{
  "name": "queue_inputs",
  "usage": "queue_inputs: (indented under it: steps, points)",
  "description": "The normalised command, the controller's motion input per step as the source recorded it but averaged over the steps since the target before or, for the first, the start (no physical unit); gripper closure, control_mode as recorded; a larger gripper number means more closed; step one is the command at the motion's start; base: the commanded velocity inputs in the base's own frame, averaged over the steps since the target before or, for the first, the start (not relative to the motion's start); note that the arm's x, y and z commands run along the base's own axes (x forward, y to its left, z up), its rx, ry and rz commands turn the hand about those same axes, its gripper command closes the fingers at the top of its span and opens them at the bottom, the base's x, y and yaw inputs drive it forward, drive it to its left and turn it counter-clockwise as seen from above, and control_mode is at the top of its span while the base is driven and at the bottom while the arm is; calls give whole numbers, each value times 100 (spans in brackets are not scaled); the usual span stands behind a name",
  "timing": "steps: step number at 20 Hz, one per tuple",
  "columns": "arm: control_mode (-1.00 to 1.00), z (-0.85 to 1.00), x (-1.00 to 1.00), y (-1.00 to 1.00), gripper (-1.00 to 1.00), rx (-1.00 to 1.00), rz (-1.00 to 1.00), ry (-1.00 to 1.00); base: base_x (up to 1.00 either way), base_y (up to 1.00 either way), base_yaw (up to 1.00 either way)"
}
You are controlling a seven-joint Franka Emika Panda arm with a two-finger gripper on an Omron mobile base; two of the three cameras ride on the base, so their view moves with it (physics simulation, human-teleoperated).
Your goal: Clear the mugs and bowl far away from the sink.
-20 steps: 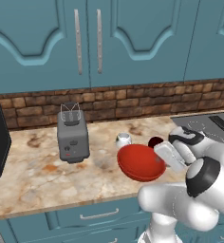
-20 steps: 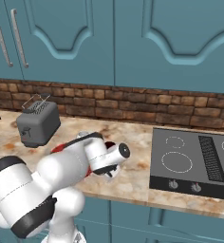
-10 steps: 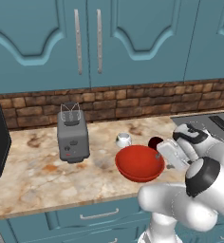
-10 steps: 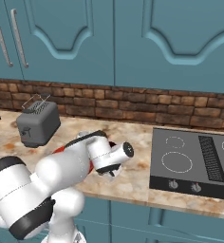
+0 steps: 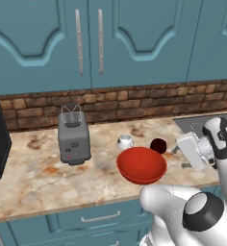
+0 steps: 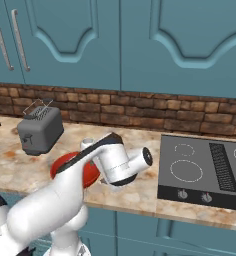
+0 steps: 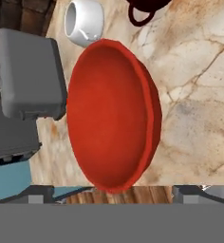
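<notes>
Red and glossy, the bowl (image 5: 141, 165) sits on the marbled counter (image 5: 33, 182) at the centre of the left base view, resting free. Our gripper (image 5: 180, 146), at the middle right of that frame, stands with its jaws spread wide and holds nothing, so we judge the bowl has been set down here as its place away from the sink. In the hand view the bowl (image 7: 113, 115) lies in the middle, with the white mug (image 7: 84, 21) near its rim at the upper left and the dark maroon mug (image 7: 145, 8) at the top edge, handle towards us. All three are grouped close together, which suits a cleared cluster. In the left base view, the white mug (image 5: 125, 141) and maroon mug (image 5: 158, 145) stand just behind the bowl. A grey toaster (image 5: 73, 136) stands at centre left. The counter is beige stone with brown veining, backed by brick, with teal cabinets (image 5: 86, 43) above and a black stovetop (image 6: 205, 170) at the right of the right base view.
</notes>
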Motion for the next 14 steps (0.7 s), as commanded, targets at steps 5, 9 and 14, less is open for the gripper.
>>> queue_inputs:
  steps: [5,9,14]
  points:
    - [-100,98,-94,2,-100,-1,0,0,0,0,0]
    - [-100,100,-98,14,-100,-6,0,0,0,0,0]
    - [-100,89,-96,38,-100,-16,0,-1,0,0,0]
